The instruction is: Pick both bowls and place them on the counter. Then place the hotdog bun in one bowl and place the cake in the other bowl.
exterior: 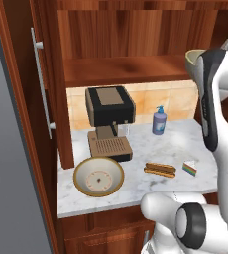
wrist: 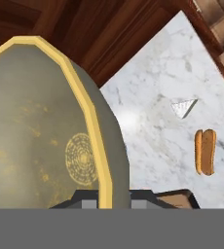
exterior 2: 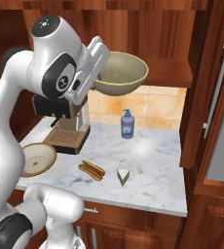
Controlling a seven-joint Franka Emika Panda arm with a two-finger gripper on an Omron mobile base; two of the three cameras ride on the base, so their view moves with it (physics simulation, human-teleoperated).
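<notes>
Olive bowl (wrist: 46,131) rim in hand (wrist: 106,202), above counter (wrist: 153,126).

The pincer (exterior 2: 100,73) grips the rim of the deeper bowl (exterior 2: 121,73), high above the desk (exterior 2: 153,160). Well below it on the desk lie the hotdog bun (exterior 2: 92,169) and, just beside that, the cake (exterior 2: 123,176). The shallow bowl (exterior 2: 36,159) sits farther left, before the coffee machine (exterior 2: 67,131); the soap bottle (exterior 2: 127,124) stands behind.

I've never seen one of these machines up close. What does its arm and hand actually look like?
The arm is a chain of glossy white rounded segments with dark grey joints and round dark end caps with a small pale emblem. The gripper is a boxy white hand. No loose cables show.
</notes>
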